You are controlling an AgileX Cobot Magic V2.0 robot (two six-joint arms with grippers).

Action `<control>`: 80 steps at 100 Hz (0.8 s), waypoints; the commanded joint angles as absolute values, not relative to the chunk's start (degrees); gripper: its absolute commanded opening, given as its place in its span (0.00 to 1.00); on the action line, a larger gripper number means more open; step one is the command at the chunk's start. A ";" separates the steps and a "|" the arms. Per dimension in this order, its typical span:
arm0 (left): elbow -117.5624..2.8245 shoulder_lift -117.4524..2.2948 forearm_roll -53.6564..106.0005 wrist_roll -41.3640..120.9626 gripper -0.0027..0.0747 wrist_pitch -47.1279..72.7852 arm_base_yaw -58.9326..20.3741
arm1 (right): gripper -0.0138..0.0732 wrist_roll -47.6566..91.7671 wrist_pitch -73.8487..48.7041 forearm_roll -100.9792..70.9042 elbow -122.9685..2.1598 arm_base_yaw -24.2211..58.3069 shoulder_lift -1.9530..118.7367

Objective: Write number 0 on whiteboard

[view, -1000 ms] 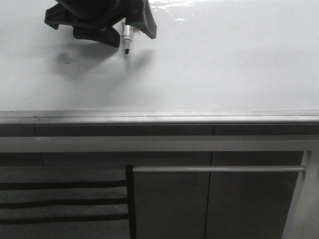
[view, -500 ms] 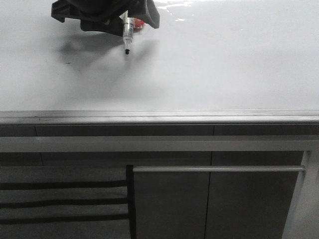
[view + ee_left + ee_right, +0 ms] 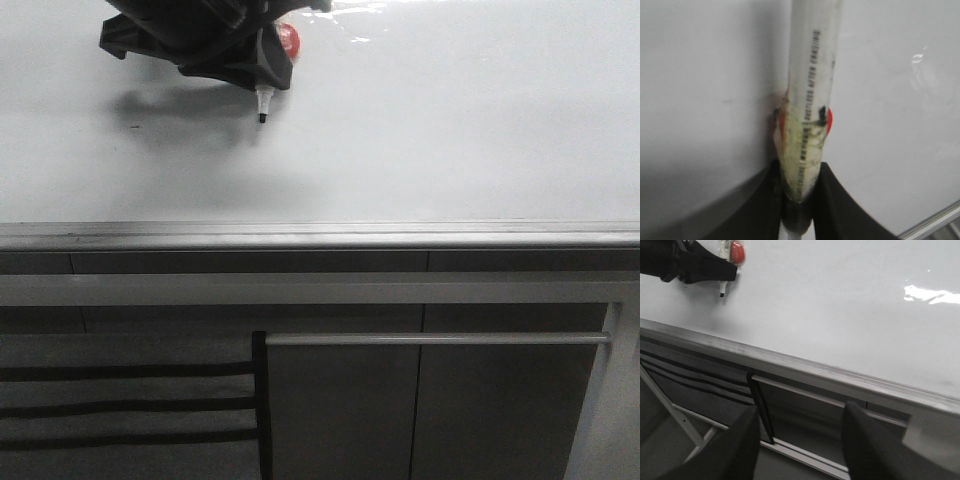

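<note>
The whiteboard (image 3: 450, 130) is a large glossy white sheet with a grey metal strip (image 3: 320, 235) along its near edge. My left gripper (image 3: 255, 62) hangs over its far left part, shut on a white marker (image 3: 810, 90). The marker's black tip (image 3: 263, 118) points down at the board; I cannot tell whether it touches. A red round piece (image 3: 287, 40) sits against the marker at the fingers. No number 0 is in view. My right gripper (image 3: 800, 440) is open and holds nothing, off the board in front of its edge (image 3: 790, 365). It is out of the front view.
A tiny dark speck (image 3: 133, 125) lies on the board left of the tip. Below the edge strip run grey frame rails (image 3: 320, 290), a horizontal bar (image 3: 437, 339) and black straps (image 3: 130, 405). Glare marks the board's far side (image 3: 930, 294).
My left gripper has turned and shifted a little to the right. The marker tip has moved right and slightly toward the near edge, and the red piece now shows beside it.
</note>
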State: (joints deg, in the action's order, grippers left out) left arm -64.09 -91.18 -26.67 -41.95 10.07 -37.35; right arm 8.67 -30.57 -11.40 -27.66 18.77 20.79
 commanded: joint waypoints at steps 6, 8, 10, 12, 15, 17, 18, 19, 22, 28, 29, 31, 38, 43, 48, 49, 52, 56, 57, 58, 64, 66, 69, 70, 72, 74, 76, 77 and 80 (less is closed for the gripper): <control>-65.43 -84.14 -31.92 -33.93 0.01 14.36 -41.75 | 0.52 19.29 -30.84 -13.30 -33.39 20.55 21.66; -65.43 -83.15 -32.30 -30.62 0.01 15.25 -42.92 | 0.52 21.82 -31.91 -14.25 -34.11 21.26 21.92; -65.43 -82.50 -32.29 -28.77 0.01 15.69 -44.16 | 0.52 24.19 -32.45 -15.28 -34.88 21.63 22.06; -65.43 -81.24 -32.29 -24.87 0.01 16.32 -45.52 | 0.52 26.33 -33.64 -16.42 -35.69 22.43 22.37; -65.43 -80.00 -32.17 -22.09 0.01 17.57 -47.51 | 0.52 28.72 -34.65 -17.95 -36.83 23.05 22.99; -65.43 -79.38 -32.17 -19.34 0.01 18.65 -49.10 | 0.52 30.19 -35.70 -19.13 -37.71 23.73 23.60; -65.43 -78.78 -32.17 -17.49 0.01 19.02 -49.64 | 0.52 30.57 -36.07 -19.49 -38.00 24.18 23.84; -65.43 -78.48 -32.17 -16.59 0.01 19.83 -50.19 | 0.52 30.96 -36.78 -19.84 -38.31 24.41 24.34; -65.43 -77.16 -32.17 -13.11 0.01 21.59 -52.99 | 0.52 32.40 -38.28 -21.36 -39.88 25.38 25.48; -65.43 -75.26 -32.06 -5.34 0.01 26.45 -58.29 | 0.52 33.06 -41.10 -22.18 -42.39 27.59 28.05; -65.43 -75.09 -32.06 -5.34 0.01 27.05 -58.87 | 0.52 33.06 -41.37 -22.18 -43.04 27.83 28.70; -65.43 -74.77 -32.06 -3.28 0.01 28.92 -60.62 | 0.53 33.16 -42.03 -22.18 -44.04 28.54 29.67; -65.43 -73.61 -31.85 2.55 0.01 35.65 -66.16 | 0.54 33.12 -43.12 -22.18 -47.21 30.50 32.51; -65.43 -73.14 -31.85 5.23 0.01 40.13 -69.46 | 0.56 33.18 -43.26 -21.96 -49.36 31.44 34.14; -65.43 -72.84 -31.85 6.44 0.01 44.05 -72.45 | 0.58 33.48 -43.55 -21.96 -51.37 31.99 35.51; -65.43 -72.74 -31.85 6.43 0.01 44.43 -72.77 | 0.58 33.61 -43.71 -21.96 -51.91 32.10 35.84; -65.43 -72.59 -31.85 6.43 0.01 45.73 -73.86 | 0.58 34.17 -44.08 -21.96 -52.67 32.11 36.46; -65.43 -72.24 -31.85 6.43 0.01 46.95 -75.08 | 0.58 34.99 -45.00 -22.25 -54.03 32.11 37.15; -65.43 -72.17 -31.85 6.43 0.01 47.18 -75.23 | 0.58 35.40 -45.15 -22.53 -54.44 32.11 37.42; -65.43 -72.03 -31.85 6.43 0.01 47.20 -75.49 | 0.58 35.66 -45.48 -22.66 -54.61 32.11 37.57; -65.43 -71.64 -31.85 6.43 0.01 47.18 -76.44 | 0.58 37.88 -46.62 -24.92 -55.67 32.61 38.65; -65.43 -71.39 -31.85 6.55 0.01 47.07 -76.69 | 0.58 38.89 -46.95 -26.25 -55.84 33.01 38.94; -65.43 -71.30 -31.85 6.67 0.01 46.84 -77.24 | 0.58 40.45 -47.34 -27.97 -55.95 33.64 39.30; -65.43 -71.17 -31.85 6.67 0.01 46.70 -77.35 | 0.58 40.90 -47.63 -28.45 -55.95 34.01 39.42; -65.43 -71.02 -31.85 6.67 0.01 46.53 -77.55 | 0.58 42.40 -48.16 -29.85 -55.95 34.60 39.74; -65.43 -71.05 -31.85 6.67 0.01 46.33 -77.95 | 0.58 43.98 -48.55 -31.05 -55.95 35.22 40.09; -65.43 -70.91 -31.85 6.67 0.01 46.30 -78.27 | 0.58 45.44 -49.06 -32.08 -55.95 35.64 40.50; -65.43 -70.91 -31.85 6.67 0.01 46.30 -78.38 | 0.58 45.87 -49.32 -32.33 -55.95 36.06 40.65; -65.43 -70.69 -31.85 6.67 0.01 46.26 -78.84 | 0.58 47.61 -49.55 -32.89 -55.95 36.87 41.34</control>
